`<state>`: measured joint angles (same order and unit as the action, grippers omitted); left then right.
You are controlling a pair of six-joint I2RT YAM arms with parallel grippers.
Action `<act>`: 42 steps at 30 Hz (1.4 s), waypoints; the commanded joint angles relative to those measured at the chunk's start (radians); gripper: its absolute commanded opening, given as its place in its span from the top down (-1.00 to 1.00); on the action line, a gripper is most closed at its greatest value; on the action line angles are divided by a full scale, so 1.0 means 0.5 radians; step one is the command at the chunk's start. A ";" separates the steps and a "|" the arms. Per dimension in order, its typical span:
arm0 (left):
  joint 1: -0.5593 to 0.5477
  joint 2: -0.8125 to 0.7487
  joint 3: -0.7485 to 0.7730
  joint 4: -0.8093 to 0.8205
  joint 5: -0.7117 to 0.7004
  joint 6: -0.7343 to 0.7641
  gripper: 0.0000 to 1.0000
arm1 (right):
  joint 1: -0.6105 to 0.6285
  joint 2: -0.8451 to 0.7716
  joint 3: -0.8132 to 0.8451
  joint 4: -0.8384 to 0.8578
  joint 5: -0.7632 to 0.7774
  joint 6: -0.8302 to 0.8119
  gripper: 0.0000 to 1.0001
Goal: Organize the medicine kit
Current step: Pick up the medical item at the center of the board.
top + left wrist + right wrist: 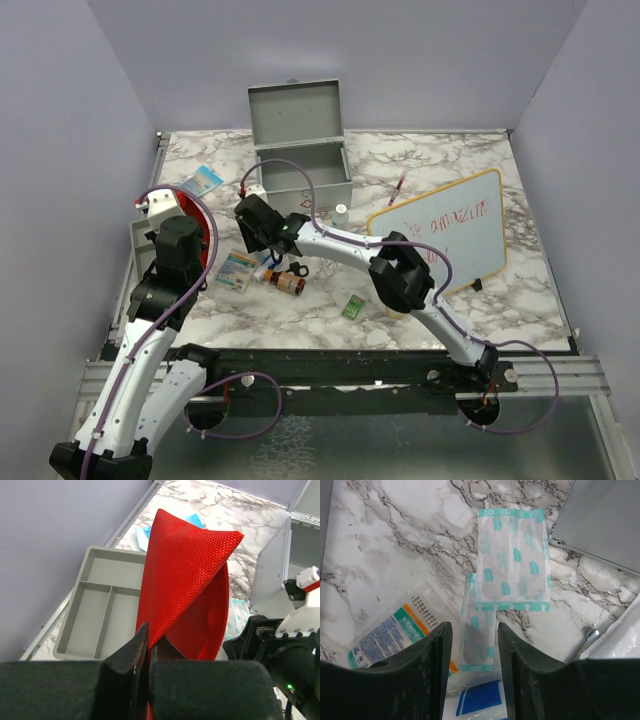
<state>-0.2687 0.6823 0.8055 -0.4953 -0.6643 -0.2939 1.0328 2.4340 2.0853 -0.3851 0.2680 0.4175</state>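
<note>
The grey metal medicine kit stands at the back centre with its lid up; its wall shows in the right wrist view and the left wrist view. My left gripper is shut on the edge of a red mesh pouch and holds it up at the left. My right gripper is open, low over a narrow teal plaster strip that lies between its fingers, in front of the kit. A wider teal plaster packet lies just beyond.
A shallow grey divided tray lies at the left edge. An orange-green packet, a blue packet, a brown bottle and a green item lie mid-table. A whiteboard stands at the right.
</note>
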 commanded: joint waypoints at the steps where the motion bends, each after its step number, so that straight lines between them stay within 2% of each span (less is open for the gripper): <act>1: -0.006 -0.014 -0.018 0.043 -0.013 0.014 1.00 | 0.011 0.117 0.114 -0.084 -0.053 -0.043 0.03; 7: -0.009 -0.013 -0.022 0.046 0.000 0.020 1.00 | 0.011 0.154 0.125 -0.055 -0.071 -0.047 -0.07; 18: -0.012 -0.020 -0.028 0.052 0.018 0.023 1.00 | 0.008 0.275 0.234 -0.097 0.030 -0.047 -0.06; 25: -0.015 -0.018 -0.026 0.055 0.025 0.026 1.00 | 0.008 0.215 0.153 -0.064 0.009 0.012 0.16; 31: -0.015 -0.021 -0.030 0.056 0.033 0.026 1.00 | 0.009 0.157 0.096 -0.058 -0.039 0.158 0.23; 42: -0.015 -0.026 -0.030 0.056 0.043 0.029 1.00 | 0.004 0.188 0.135 -0.103 -0.006 0.162 0.54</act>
<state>-0.2707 0.6815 0.8032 -0.4950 -0.6586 -0.2901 1.0328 2.5309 2.1571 -0.3996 0.2638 0.4896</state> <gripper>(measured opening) 0.010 0.258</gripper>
